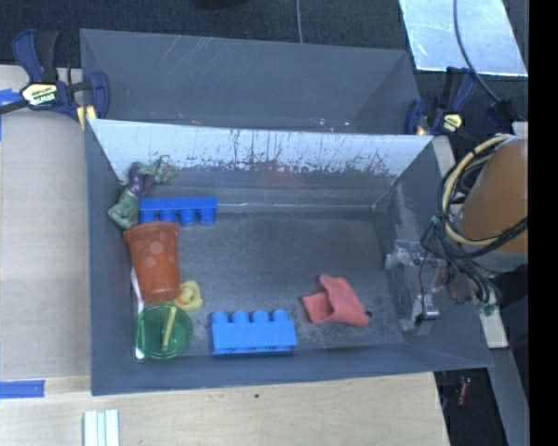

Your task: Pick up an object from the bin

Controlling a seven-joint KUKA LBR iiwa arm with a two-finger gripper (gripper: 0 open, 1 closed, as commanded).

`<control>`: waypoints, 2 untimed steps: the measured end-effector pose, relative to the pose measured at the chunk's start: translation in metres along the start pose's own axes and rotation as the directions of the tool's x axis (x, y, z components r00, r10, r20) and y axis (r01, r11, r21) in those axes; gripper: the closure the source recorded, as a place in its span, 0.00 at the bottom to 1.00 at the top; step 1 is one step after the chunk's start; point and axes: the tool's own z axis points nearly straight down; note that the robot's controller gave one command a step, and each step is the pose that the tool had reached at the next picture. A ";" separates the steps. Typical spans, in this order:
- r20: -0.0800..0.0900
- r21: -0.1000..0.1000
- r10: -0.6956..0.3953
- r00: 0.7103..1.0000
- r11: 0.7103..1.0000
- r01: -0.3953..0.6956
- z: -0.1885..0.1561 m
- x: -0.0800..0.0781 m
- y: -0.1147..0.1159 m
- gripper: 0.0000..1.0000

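Position of claw (417,294): low at right wall of bin (260,379), over bare floor. Opening: cannot tell. Nothing seen in grasp.

Nearest item: pink lump (335,303), just left of claw, apart from it, flat on floor. Judged likeliest pick. Count 1.

Bricks, blue, count 2: near brick (253,331) left beyond lump; far brick (177,212) well apart.

Farthest from claw, 1 each: green cup (163,333), yellow bit (188,295), orange cup (155,260) on its side, green toy (135,189). All crowded along opposite wall, probably tumbled loose.
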 end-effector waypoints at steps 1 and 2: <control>0.008 0.002 -0.002 1.000 1.000 0.002 -0.004 -0.002 0.001 0.00; 0.010 -0.001 0.104 0.995 0.995 -0.104 0.056 -0.031 0.077 1.00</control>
